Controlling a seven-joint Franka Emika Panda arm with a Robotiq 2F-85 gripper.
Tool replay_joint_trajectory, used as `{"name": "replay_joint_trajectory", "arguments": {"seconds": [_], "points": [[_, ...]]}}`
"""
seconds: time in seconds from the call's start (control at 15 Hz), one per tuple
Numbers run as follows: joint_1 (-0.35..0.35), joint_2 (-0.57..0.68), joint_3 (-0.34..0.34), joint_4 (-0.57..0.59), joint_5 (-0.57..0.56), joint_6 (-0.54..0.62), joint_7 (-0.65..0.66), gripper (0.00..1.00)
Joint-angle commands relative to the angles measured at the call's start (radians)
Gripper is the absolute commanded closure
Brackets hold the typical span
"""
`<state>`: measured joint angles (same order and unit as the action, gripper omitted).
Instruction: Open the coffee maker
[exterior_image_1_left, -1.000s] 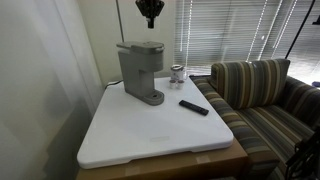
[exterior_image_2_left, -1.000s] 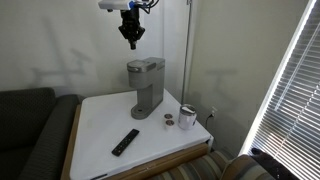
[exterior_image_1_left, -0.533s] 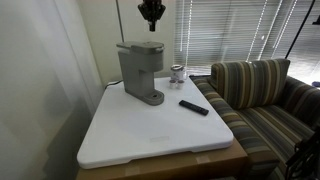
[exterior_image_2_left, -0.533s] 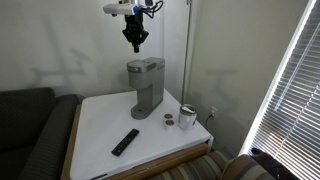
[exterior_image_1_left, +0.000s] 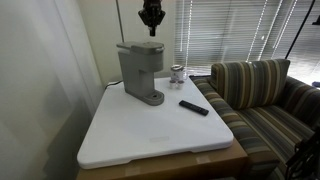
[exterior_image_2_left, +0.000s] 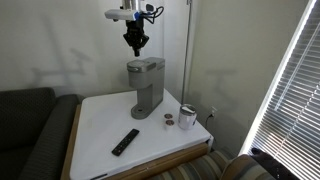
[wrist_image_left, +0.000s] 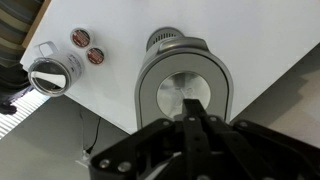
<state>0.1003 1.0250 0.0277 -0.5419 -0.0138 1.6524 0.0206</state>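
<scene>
The grey coffee maker (exterior_image_1_left: 139, 71) stands upright at the back of the white table, also seen in an exterior view (exterior_image_2_left: 146, 86). Its lid is down. My gripper (exterior_image_1_left: 151, 30) hangs in the air above its top, also shown in an exterior view (exterior_image_2_left: 136, 48), not touching it. In the wrist view I look straight down on the machine's rounded lid (wrist_image_left: 185, 90), with my gripper (wrist_image_left: 193, 108) shut and empty over it.
A shiny metal cup (exterior_image_2_left: 187, 116) and two small round pods (wrist_image_left: 88, 47) sit beside the machine. A black remote (exterior_image_1_left: 194, 107) lies on the white table (exterior_image_1_left: 150, 135). A striped sofa (exterior_image_1_left: 262, 95) stands next to the table; a wall is behind.
My gripper has moved sideways and slightly down, now closer over the coffee maker's top. Nothing on the table has moved.
</scene>
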Motion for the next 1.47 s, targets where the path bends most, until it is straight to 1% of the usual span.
{"name": "replay_joint_trajectory", "arguments": {"seconds": [0.0, 0.6, 1.4], "points": [[-0.016, 0.036, 0.014, 0.044, 0.018, 0.000, -0.025, 1.00], [-0.015, 0.067, 0.028, 0.047, 0.024, -0.011, -0.029, 1.00], [-0.014, 0.068, 0.024, 0.047, 0.023, -0.021, 0.004, 1.00]]}}
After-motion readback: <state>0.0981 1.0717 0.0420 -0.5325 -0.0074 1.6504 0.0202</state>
